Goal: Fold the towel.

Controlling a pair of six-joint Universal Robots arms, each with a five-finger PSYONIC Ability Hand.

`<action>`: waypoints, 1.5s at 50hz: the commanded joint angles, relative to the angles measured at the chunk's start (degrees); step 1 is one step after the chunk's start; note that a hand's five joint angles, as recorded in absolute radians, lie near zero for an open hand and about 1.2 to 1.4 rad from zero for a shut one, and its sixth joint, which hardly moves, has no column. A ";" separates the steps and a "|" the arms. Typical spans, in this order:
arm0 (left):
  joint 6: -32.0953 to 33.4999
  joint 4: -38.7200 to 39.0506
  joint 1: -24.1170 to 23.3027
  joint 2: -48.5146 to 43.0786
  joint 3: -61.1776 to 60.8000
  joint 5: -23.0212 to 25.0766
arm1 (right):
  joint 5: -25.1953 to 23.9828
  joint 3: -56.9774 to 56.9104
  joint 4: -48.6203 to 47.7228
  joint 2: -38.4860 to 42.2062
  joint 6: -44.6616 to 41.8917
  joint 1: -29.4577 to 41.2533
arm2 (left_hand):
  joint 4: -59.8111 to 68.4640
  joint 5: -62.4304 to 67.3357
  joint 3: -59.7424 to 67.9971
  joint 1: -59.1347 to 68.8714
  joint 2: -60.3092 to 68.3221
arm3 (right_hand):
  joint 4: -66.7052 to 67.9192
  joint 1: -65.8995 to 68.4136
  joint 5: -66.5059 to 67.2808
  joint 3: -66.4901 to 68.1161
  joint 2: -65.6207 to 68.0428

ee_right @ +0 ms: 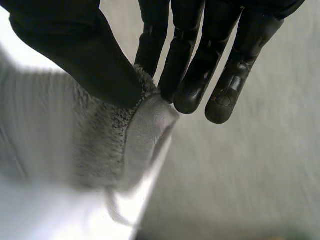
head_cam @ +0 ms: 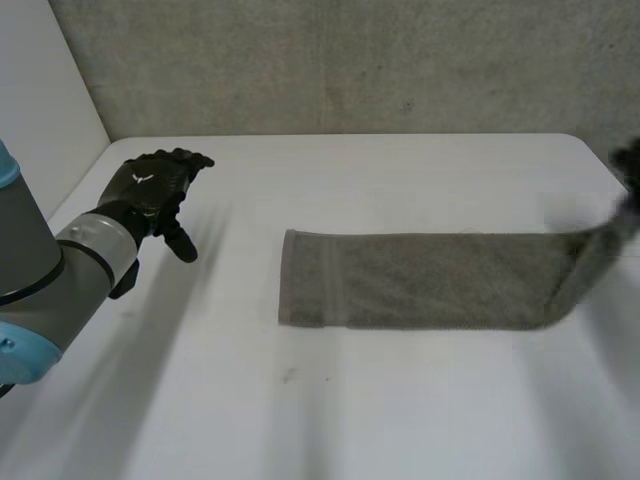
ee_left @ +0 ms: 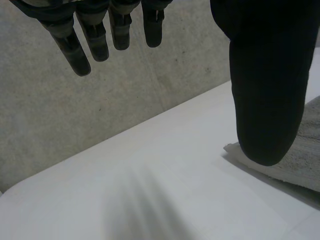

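Observation:
A grey towel [head_cam: 430, 280] lies folded into a long strip across the middle of the white table [head_cam: 300, 400]. Its right end is lifted off the table by my right hand [head_cam: 630, 170] at the table's far right edge. In the right wrist view the thumb and fingers [ee_right: 150, 45] pinch the towel's edge [ee_right: 130, 135]. My left hand [head_cam: 155, 190] hovers open above the table's left side, well apart from the towel's left end. In the left wrist view its fingers [ee_left: 100, 35] are straight, and the thumb [ee_left: 265, 90] stands in front of the towel's end [ee_left: 300, 160].
A grey wall [head_cam: 350, 60] runs behind the table's far edge. A white panel [head_cam: 40, 110] stands at the far left. The table's front and left parts are bare.

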 commanded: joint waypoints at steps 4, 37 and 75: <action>-0.06 0.00 0.17 1.30 -1.24 -0.01 | -2.57 -1.75 -5.73 1.68 6.21 29.12 | 0.37 -1.57 0.35 0.08 0.52 | 11.66 25.93 14.13 12.19 13.10; 0.20 3.17 -12.81 -5.19 8.41 -1.24 | -2.49 9.40 0.76 -2.35 21.05 31.56 | 0.75 -1.19 0.73 0.47 0.91 | -58.34 -44.07 -55.87 -57.81 -56.90; -0.23 1.67 -13.46 -2.76 11.68 -11.35 | 0.15 4.69 -5.13 3.61 10.58 33.71 | 0.58 -1.36 0.56 0.30 0.74 | 11.66 25.93 14.13 12.19 13.10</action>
